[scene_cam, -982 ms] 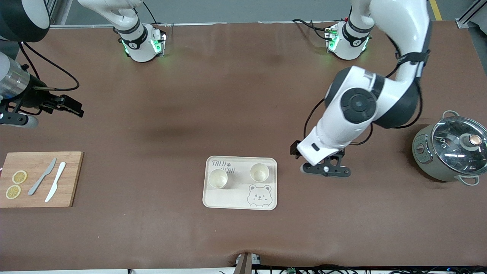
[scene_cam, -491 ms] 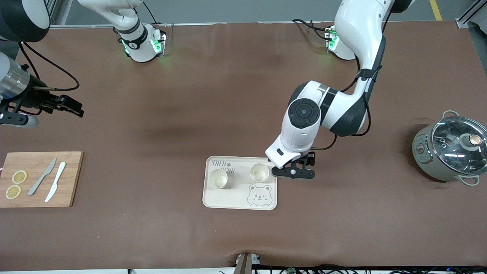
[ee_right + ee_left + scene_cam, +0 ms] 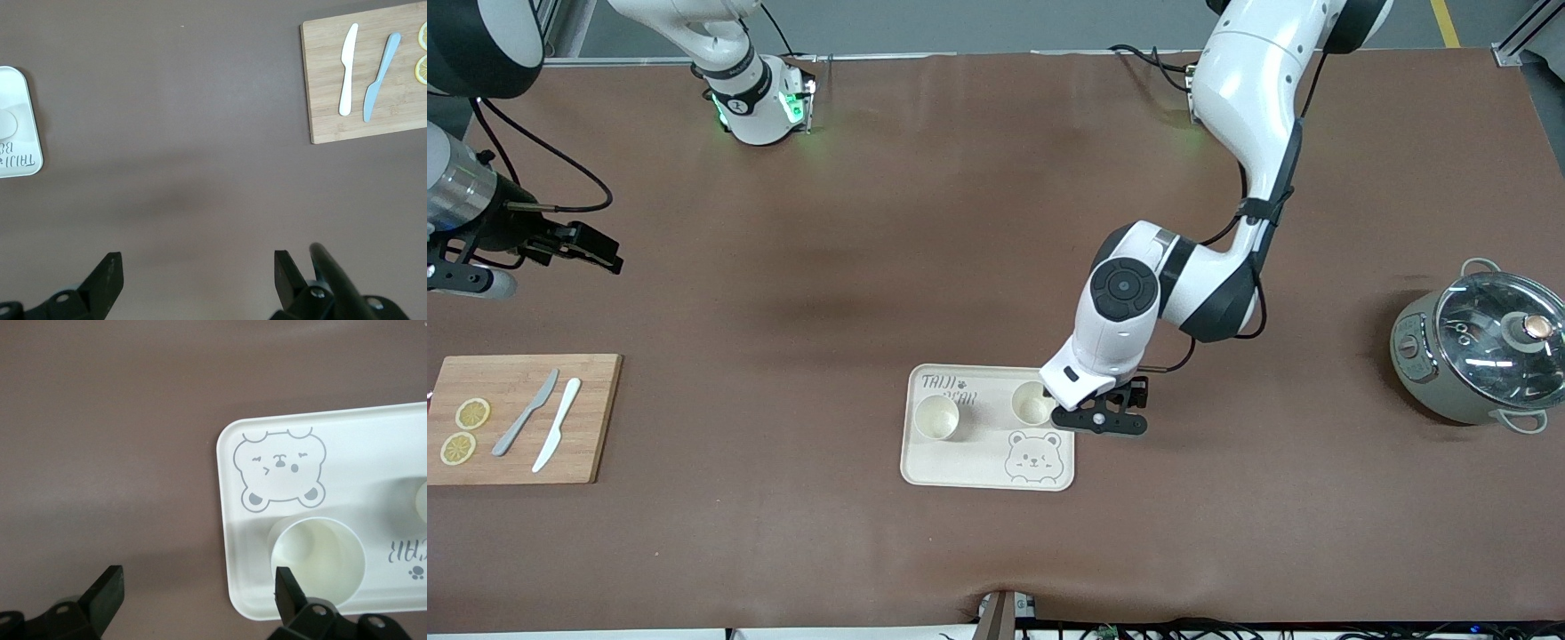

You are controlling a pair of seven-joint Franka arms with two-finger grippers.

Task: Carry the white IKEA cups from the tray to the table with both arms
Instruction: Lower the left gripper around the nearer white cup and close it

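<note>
1. Presently: approach step for the first cup; both white IKEA cups stand in the tray [image 3: 960,467], along its edge farther from the front camera.
2. Left gripper [image 3: 1098,420] hovers over the tray edge at the left arm's end, jaws wide, empty; one finger [image 3: 287,593] is just beside the nearer cup [image 3: 319,555], the pair not yet astride it.
3. Second cup [image 3: 936,417] sits untouched toward the right arm's end.
4. Right gripper [image 3: 193,280] waits over bare table [image 3: 827,267], jaws wide, near the cutting board [image 3: 363,83].
5. Next, likely: shift the left gripper over the cup, descend, close.
</note>
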